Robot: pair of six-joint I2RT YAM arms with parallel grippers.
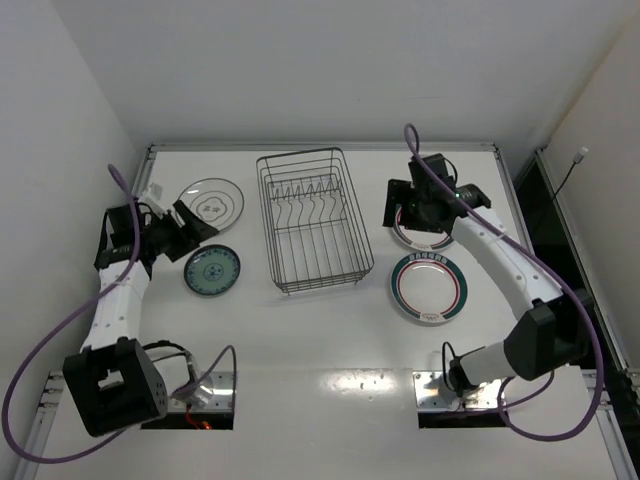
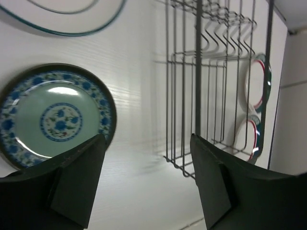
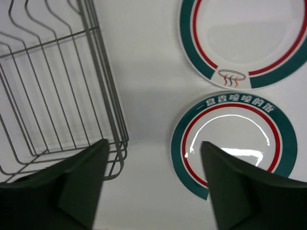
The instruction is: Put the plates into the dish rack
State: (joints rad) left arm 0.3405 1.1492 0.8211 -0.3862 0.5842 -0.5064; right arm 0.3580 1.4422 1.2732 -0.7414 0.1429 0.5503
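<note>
The dark wire dish rack (image 1: pixel 312 220) stands mid-table with nothing in it. Left of it lie the pale dark-rimmed plate (image 1: pixel 213 203) and the small teal patterned plate (image 1: pixel 211 270). Right of it lie two white plates with green-red bands, the near one (image 1: pixel 428 287) in full view and the far one (image 1: pixel 432 236) partly under my right arm. My left gripper (image 1: pixel 188 234) is open and empty, above the table between the two left plates; the teal plate (image 2: pixel 55 115) shows beside its left finger. My right gripper (image 1: pixel 403 215) is open and empty, hovering between the rack (image 3: pixel 57 86) and the banded plates (image 3: pixel 230 143).
White walls close in the table on the left, the back and the right. Purple cables trail from both arms. The rack's near corner (image 2: pixel 192 167) is just ahead of my left gripper's right finger (image 2: pixel 225 187). Bare table lies in front of the rack.
</note>
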